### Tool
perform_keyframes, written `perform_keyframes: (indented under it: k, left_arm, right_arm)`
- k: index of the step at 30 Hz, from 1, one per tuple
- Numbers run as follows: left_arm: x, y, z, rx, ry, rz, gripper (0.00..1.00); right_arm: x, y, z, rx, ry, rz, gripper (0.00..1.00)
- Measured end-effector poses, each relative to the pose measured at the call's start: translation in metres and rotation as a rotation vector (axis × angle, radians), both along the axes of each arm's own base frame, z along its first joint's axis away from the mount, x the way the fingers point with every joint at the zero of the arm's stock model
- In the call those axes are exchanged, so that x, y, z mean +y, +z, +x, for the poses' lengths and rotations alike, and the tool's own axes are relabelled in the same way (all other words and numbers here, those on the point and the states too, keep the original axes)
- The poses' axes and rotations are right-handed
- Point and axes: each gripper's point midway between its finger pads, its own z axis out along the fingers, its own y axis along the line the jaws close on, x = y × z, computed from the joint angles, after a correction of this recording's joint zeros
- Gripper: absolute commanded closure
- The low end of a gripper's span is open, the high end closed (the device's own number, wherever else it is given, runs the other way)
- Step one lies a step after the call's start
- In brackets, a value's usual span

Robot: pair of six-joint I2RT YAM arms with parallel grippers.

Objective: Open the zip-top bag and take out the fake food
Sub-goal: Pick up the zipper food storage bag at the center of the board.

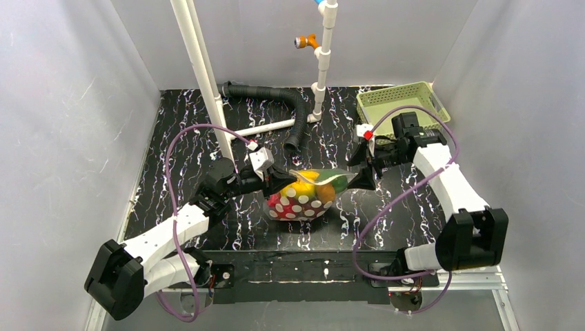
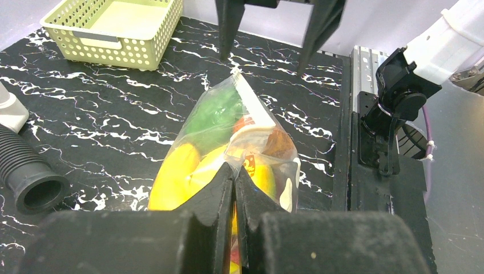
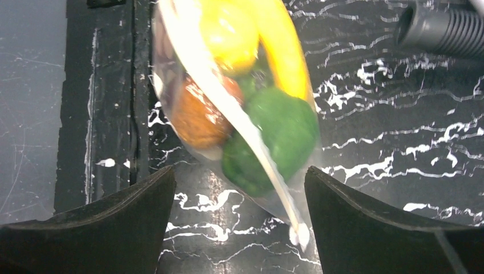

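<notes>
Clear dotted crinkly plastic zip-top bag (image 1: 303, 196) of glossy plastic fake food (image 3: 285, 123) lies mid black marbled table (image 1: 179, 138); I see left gripper (image 2: 235, 182) jaws clenched on its left end, right gripper (image 3: 240, 174) jaws spread wide at its right end.

We see white shells and black joints on the left arm (image 1: 163, 235) and right arm (image 1: 441, 172), 2 purple cables (image 1: 207, 125), black fingers (image 2: 211, 201).
</notes>
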Motion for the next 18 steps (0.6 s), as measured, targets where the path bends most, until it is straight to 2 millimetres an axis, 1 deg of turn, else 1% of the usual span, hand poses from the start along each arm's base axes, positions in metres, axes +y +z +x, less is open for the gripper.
perform_keyframes:
  k: [1, 4, 6, 10, 12, 14, 18]
  left_arm:
    - [0.000, 0.001, 0.000, -0.001, 0.000, -0.001, 1.00]
    - [0.000, 0.002, 0.000, -0.004, 0.000, -0.003, 1.00]
    - [0.001, 0.001, 0.000, -0.003, 0.000, -0.003, 1.00]
    - [0.001, 0.001, 0.000, -0.002, 0.001, -0.002, 1.00]
    - [0.001, 0.001, 0.000, -0.002, 0.002, -0.002, 1.00]
    - [0.001, 0.001, 0.000, -0.003, 0.003, -0.003, 1.00]
    - [0.002, 0.001, 0.001, 0.000, 0.007, -0.004, 1.00]
  right_arm:
    - [-0.004, -0.005, 0.007, 0.014, -0.014, -0.003, 0.18]
    - [-0.013, -0.014, 0.020, 0.026, -0.041, -0.012, 0.21]
    - [-0.019, -0.017, 0.024, 0.023, -0.052, -0.024, 0.24]
    - [-0.019, -0.020, 0.026, -0.003, -0.042, -0.039, 0.24]
    - [-0.019, -0.021, 0.029, -0.024, -0.037, -0.052, 0.26]
    - [-0.018, -0.025, 0.031, -0.037, -0.029, -0.065, 0.33]
    - [-0.015, -0.036, 0.038, -0.027, -0.007, -0.090, 0.50]
